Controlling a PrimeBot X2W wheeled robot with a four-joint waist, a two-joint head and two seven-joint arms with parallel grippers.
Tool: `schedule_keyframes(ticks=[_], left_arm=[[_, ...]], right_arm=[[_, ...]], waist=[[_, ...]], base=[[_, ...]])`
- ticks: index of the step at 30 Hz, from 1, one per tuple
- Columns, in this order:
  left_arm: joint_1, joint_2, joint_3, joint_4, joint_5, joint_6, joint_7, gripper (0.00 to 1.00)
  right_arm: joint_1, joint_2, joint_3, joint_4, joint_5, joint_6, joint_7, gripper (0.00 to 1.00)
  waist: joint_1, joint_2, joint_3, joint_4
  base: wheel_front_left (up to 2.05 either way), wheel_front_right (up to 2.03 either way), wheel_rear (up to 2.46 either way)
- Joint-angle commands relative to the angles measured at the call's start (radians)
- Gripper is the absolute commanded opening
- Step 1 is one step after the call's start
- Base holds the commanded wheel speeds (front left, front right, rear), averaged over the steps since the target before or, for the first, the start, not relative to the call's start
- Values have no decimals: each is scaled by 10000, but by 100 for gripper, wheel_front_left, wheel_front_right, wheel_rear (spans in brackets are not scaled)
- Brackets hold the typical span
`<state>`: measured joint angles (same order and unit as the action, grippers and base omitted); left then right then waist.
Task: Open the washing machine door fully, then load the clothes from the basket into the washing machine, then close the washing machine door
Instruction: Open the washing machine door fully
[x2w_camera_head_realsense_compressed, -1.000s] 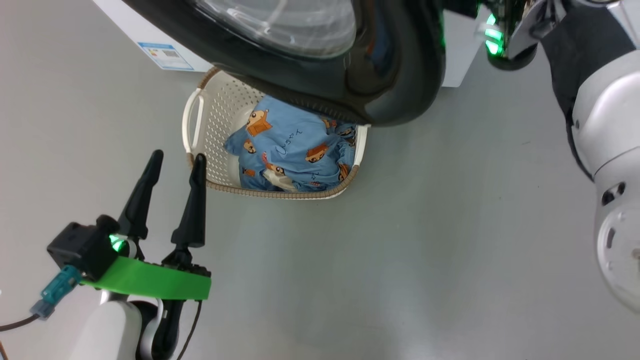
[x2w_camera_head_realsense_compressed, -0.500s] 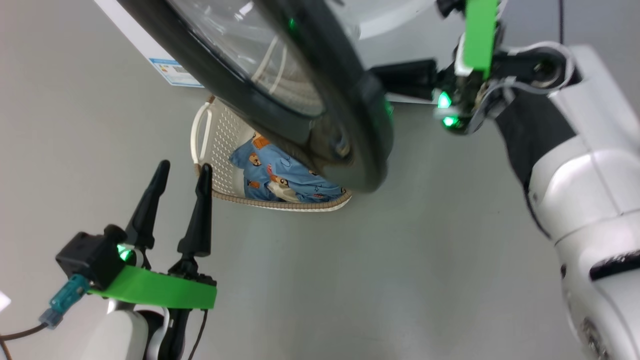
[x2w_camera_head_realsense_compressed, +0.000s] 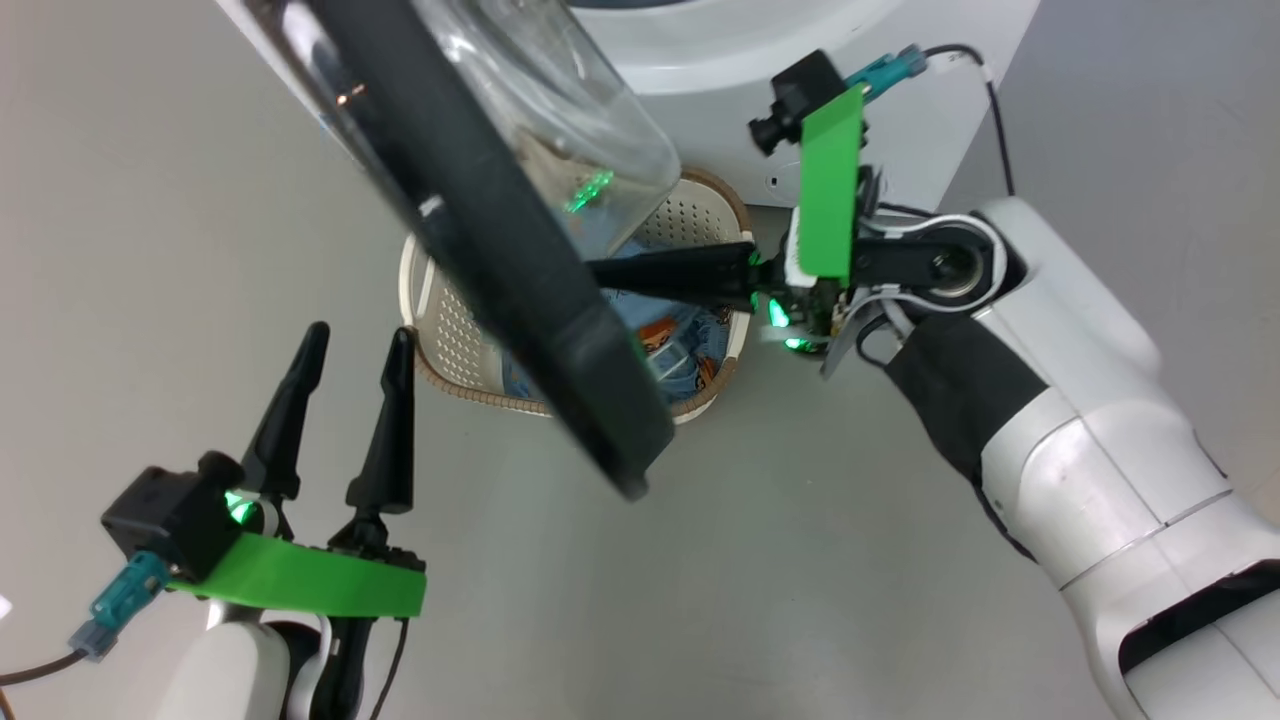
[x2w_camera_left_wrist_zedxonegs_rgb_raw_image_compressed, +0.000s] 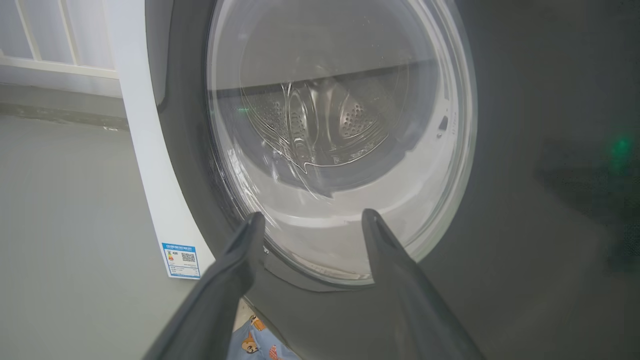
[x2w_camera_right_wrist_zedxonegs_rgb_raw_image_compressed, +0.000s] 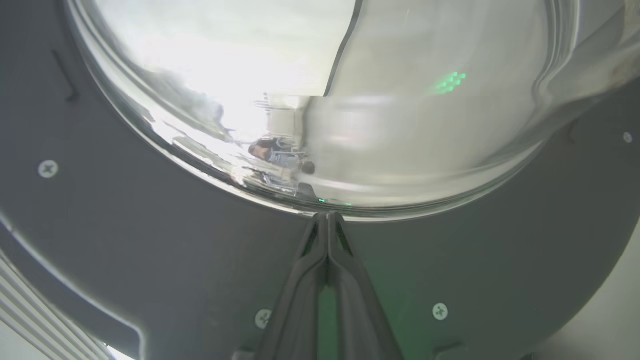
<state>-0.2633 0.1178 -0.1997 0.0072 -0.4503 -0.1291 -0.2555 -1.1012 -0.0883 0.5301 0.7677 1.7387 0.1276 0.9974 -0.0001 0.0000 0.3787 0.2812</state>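
One washing machine door (x2w_camera_head_realsense_compressed: 530, 300), one basket (x2w_camera_head_realsense_compressed: 445, 330).

washing machine door (x2w_camera_head_realsense_compressed: 500, 270) swung wider, now edge-on, right tool (x2w_camera_right_wrist_zedxonegs_rgb_raw_image_compressed: 327, 217) brought in at its inner face

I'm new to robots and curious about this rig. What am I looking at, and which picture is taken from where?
A two-armed wheeled robot stands at a washing machine. One picture looks down from its head; the other two look along the fingers from its left and right wrists. On the floor sits a basket of blue clothes. The partly open door is swung out above it. The left end effector is open and empty. The right end effector is shut, holding nothing, tips at the door's inner side.
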Motion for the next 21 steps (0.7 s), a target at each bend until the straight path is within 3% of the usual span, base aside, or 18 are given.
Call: schedule_keyframes(ticks=[1, 13, 21], left_arm=[[53, 281, 409, -240, 110, -16, -63, 100], [31, 204, 505, -152, 188, -16, -63, 100], [126, 202, 697, -50, 224, -16, -63, 100]], right_arm=[[248, 381, 233, -349, 180, 31, -65, 0], [416, 381, 2404, -780, 1735, 31, -1060, 0], [432, 126, 3027, -809, 2435, 31, -1643, 0]], waist=[[1, 0, 5, 4], [1, 0, -8, 19], [1, 0, -199, -5]], base=[[0, 0, 0], [0, 0, 0], [0, 0, 0]])
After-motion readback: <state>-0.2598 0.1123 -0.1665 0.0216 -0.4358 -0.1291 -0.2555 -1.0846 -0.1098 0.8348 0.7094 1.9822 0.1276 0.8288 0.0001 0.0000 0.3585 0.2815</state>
